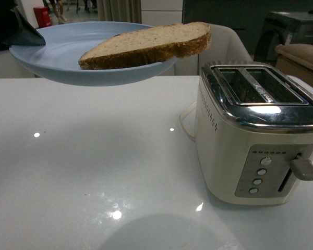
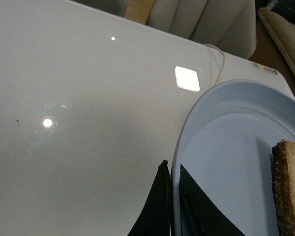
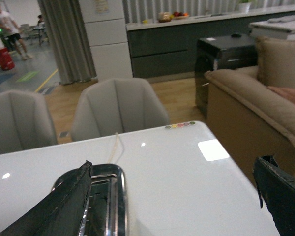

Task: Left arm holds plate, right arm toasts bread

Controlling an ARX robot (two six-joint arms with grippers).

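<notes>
One half-slice of bread (image 1: 146, 46) is all I have to move, and it lies on the plate (image 1: 68, 57), pushed to the right side so that its rounded end juts past the rim toward the toaster (image 1: 261, 130). My left pincer (image 2: 174, 196) is clamped on the plate's left rim, one finger above and one below, holding it in the air above the table (image 1: 94, 156), to the left of the toaster and a little nearer. My right pincer (image 3: 173, 167) hangs high on the near side of the toaster with its fingers wide apart and nothing between them. I judge the bread to be light, soft and easy to crush or tear, with the darker crust its firmest part. I would therefore pinch it gently across its flat faces at the overhanging end, where one finger can get underneath. The plate looks stiff and smooth, so the slice could slide if I let it tilt. The slots (image 1: 255, 86) look narrow, so the slice must go in standing on edge.
</notes>
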